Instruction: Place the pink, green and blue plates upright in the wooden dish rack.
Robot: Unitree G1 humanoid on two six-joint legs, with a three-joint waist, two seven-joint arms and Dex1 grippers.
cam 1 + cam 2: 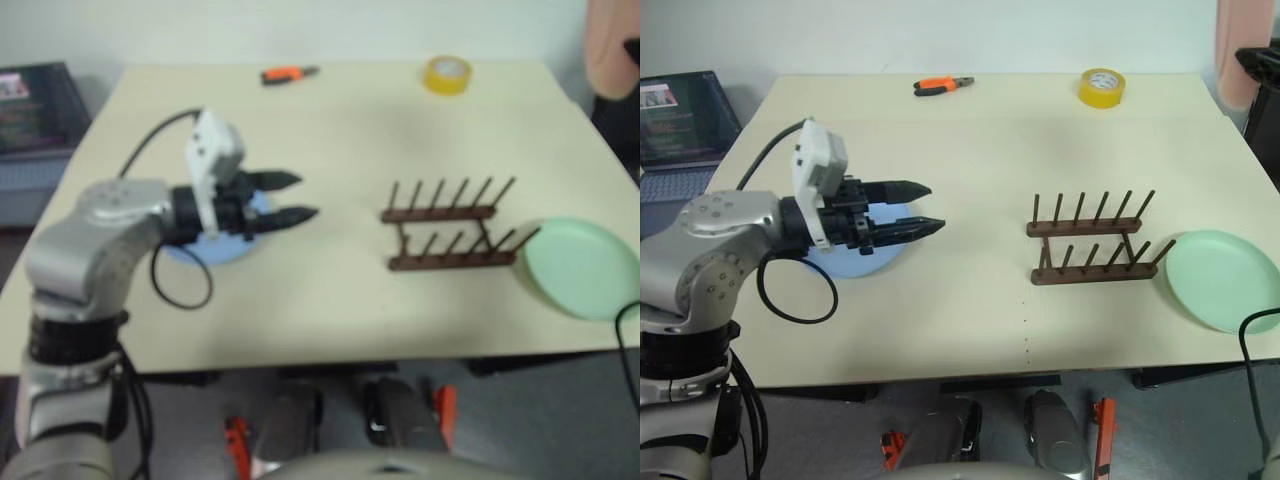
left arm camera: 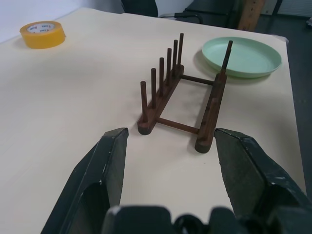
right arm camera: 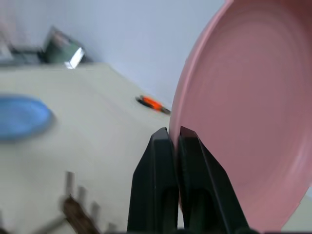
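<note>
The pink plate comes first: the right gripper has its two fingers pinched tight on the rim of the pink plate, which stands tilted on edge, well clear of the bench, with the rack a blur low in that wrist view, so I judge the step in hand to be carrying this plate over to the rack. The left gripper hovers with its jaws spread and nothing between them, well above the blue plate, which lies flat on the bench below and behind the fingers; in its wrist view the fingers frame the rack ahead. Further right the rack stands empty, its two rails each lined with upright pegs, and the green plate lies flat just beside its right end, near the bench edge, with one slanted peg reaching toward its rim. At the far side sit a roll of yellow tape and orange-handled pliers, well apart from all this. The next move, as I read it, calls for bringing the pink plate over the rack with its edge downward and lined up across both rails, then lowering it into one gap between pegs before the fingers let go; come in skewed and the rim would likely ride up on a peg or shove the light rack along
</note>
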